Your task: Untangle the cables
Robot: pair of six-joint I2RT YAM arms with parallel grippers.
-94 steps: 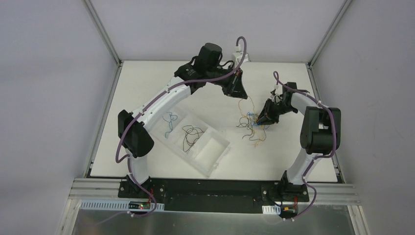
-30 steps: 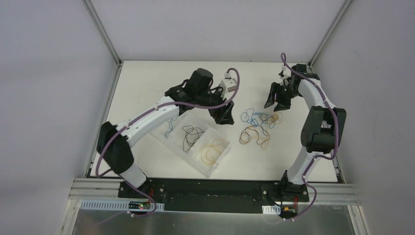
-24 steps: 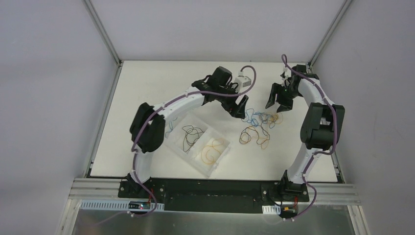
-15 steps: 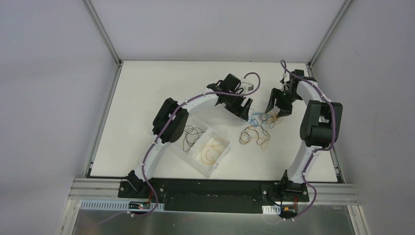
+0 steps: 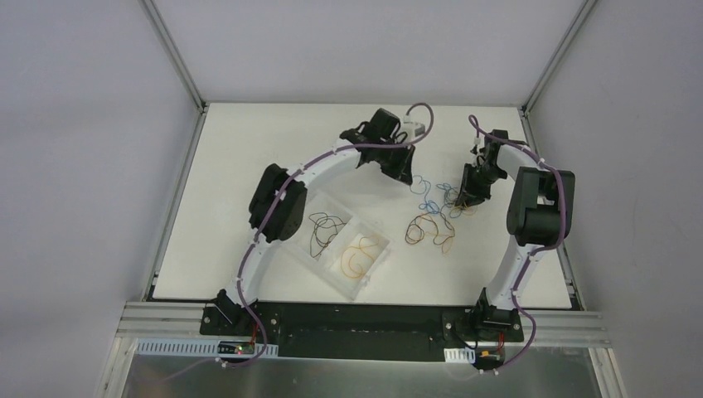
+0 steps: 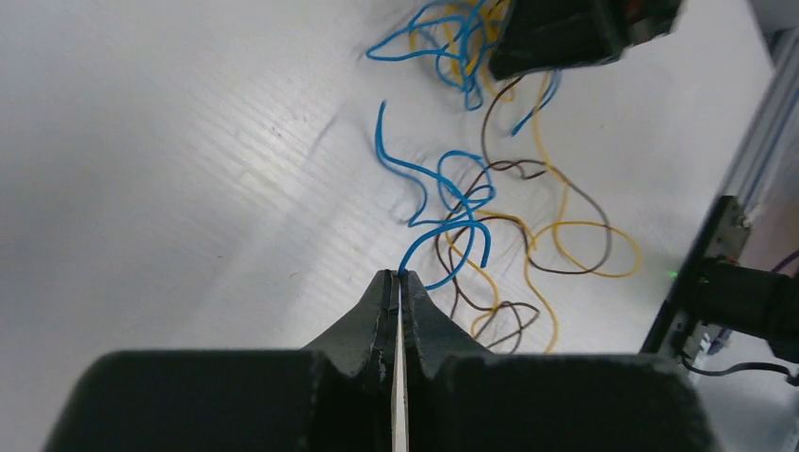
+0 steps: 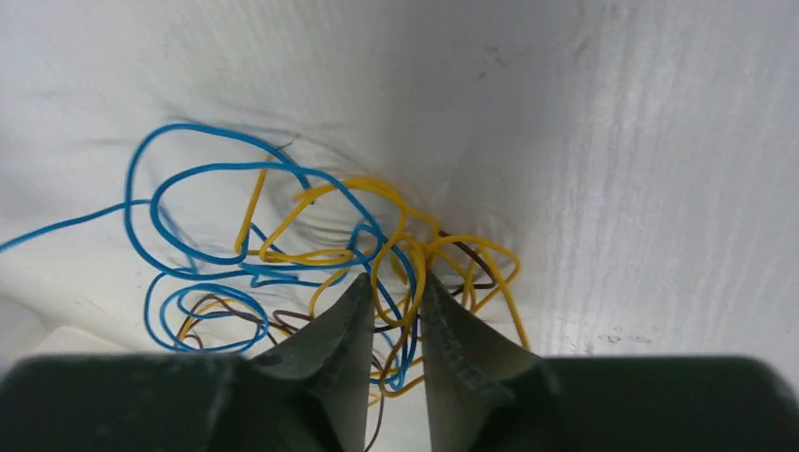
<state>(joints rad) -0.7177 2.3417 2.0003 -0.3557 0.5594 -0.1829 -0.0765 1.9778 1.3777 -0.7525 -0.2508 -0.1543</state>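
A tangle of thin blue, orange-yellow and dark brown cables (image 5: 433, 217) lies on the white table right of centre. My left gripper (image 5: 409, 176) is at the tangle's far left edge. In the left wrist view its jaws (image 6: 399, 275) are shut on the end of a blue cable (image 6: 443, 202) that curls back into the pile. My right gripper (image 5: 469, 196) is down on the tangle's far right edge. In the right wrist view its jaws (image 7: 396, 282) stand narrowly open, with yellow and blue strands (image 7: 407, 254) between them.
A clear sorting tray (image 5: 375, 267) sits left of the tangle, with black cable (image 5: 323, 228) in its middle compartment and yellow cable (image 5: 358, 255) in the near one. The left arm covers its far compartment. The right gripper's body (image 6: 565, 38) shows in the left wrist view.
My left gripper swung from above the tray to the tangle and shut on a blue cable. My right gripper came down onto the tangle, and its jaws narrowed.
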